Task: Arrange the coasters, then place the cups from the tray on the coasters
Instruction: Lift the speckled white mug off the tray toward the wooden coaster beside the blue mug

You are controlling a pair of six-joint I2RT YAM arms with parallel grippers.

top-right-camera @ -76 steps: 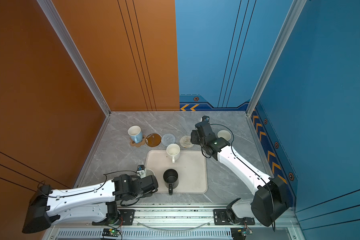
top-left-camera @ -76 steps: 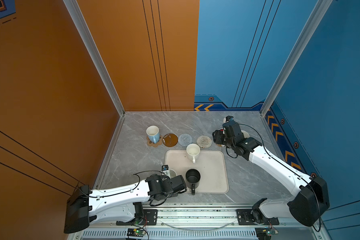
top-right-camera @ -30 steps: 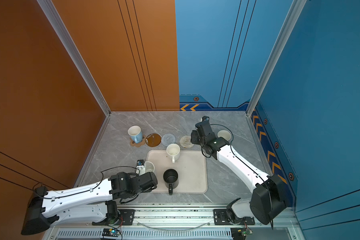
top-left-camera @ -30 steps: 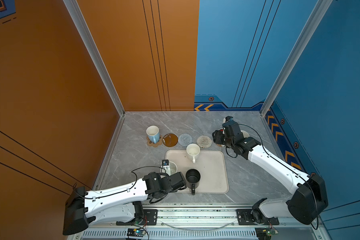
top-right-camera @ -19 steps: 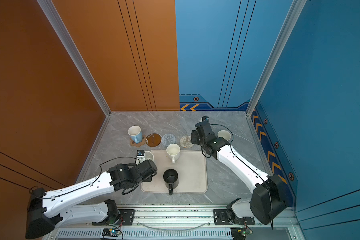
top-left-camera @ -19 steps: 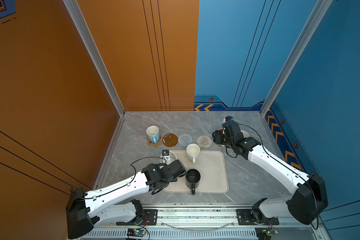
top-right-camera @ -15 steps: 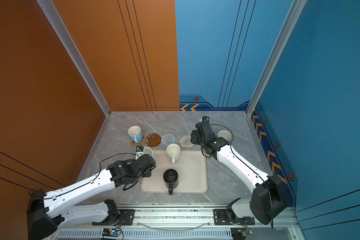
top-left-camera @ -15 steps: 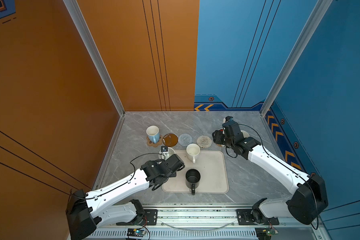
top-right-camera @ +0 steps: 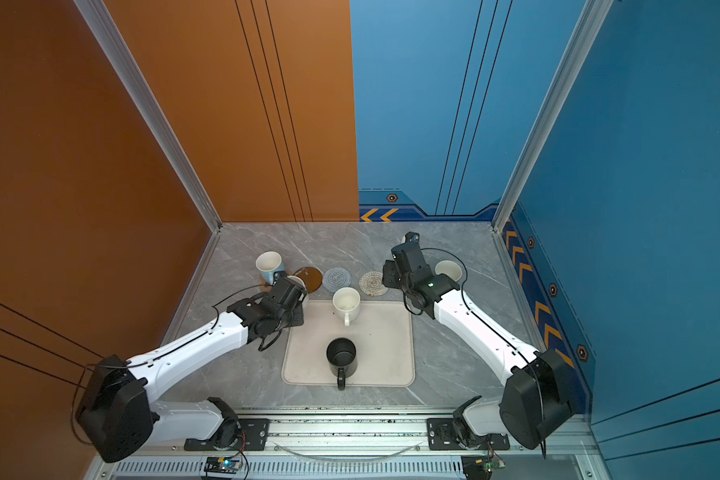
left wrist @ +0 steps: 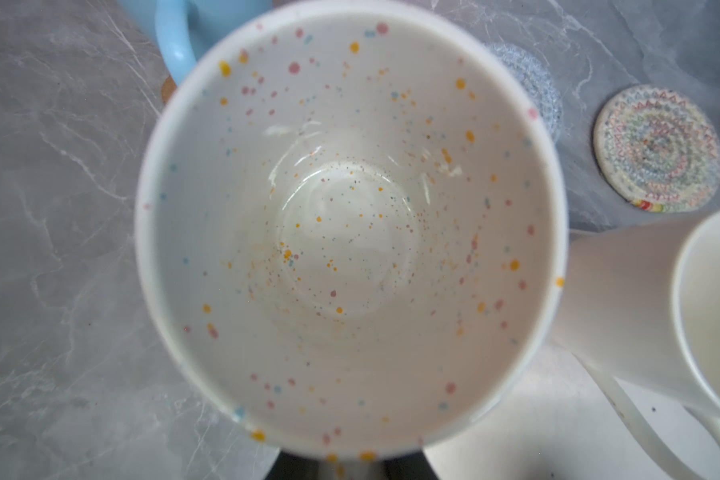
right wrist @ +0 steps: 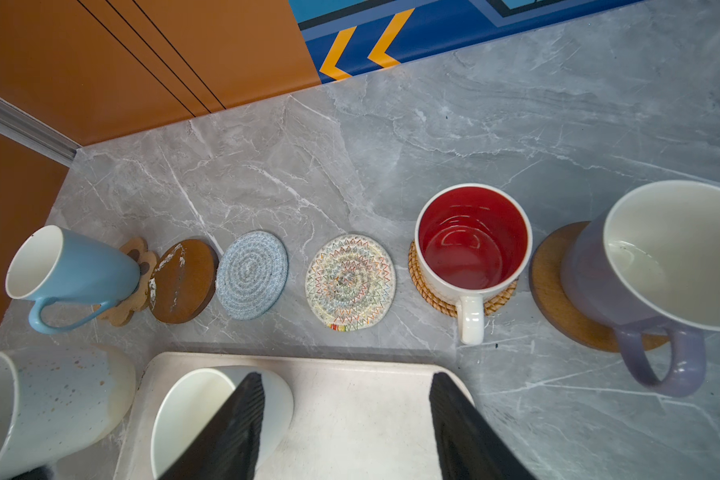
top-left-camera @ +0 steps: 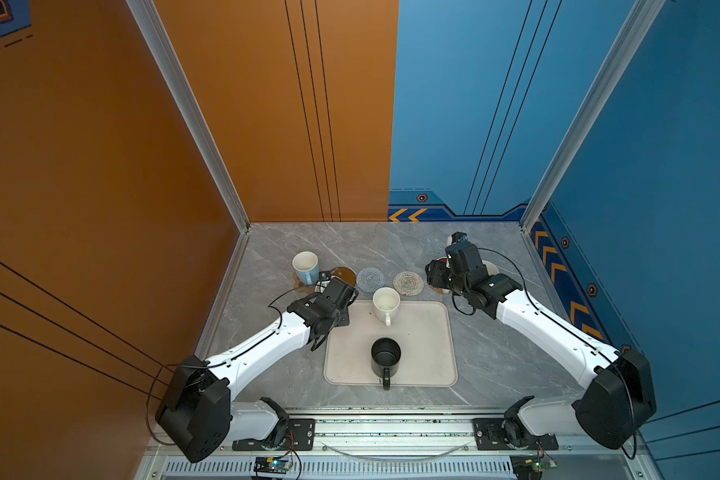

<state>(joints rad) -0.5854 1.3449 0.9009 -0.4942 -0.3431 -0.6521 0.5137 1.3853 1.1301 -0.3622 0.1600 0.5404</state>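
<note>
My left gripper (left wrist: 350, 468) is shut on the speckled white cup (left wrist: 350, 228), holding it by the tray's far left corner, beside the light blue cup (right wrist: 71, 266) on the paw coaster (right wrist: 136, 249). The brown disc coaster (right wrist: 184, 280), grey-blue coaster (right wrist: 252, 274) and woven white coaster (right wrist: 350, 282) lie bare. The red-inside cup (right wrist: 470, 245) stands on the rattan coaster (right wrist: 420, 286). A lavender cup (right wrist: 649, 257) stands on a wooden disc (right wrist: 558, 291). My right gripper (right wrist: 346, 415) hangs open and holds nothing. The cream cup (top-left-camera: 385, 303) and black cup (top-left-camera: 385, 357) stand on the tray (top-left-camera: 425, 332).
The coaster row runs along the tray's far edge on the grey marble table (top-left-camera: 487, 357). Orange and blue walls close in the back and sides. The light blue cup's handle (left wrist: 175, 45) is close to the held cup.
My left arm has carried the speckled cup from the tray's near left edge to its far left corner, by the coaster row. The right arm has not moved.
</note>
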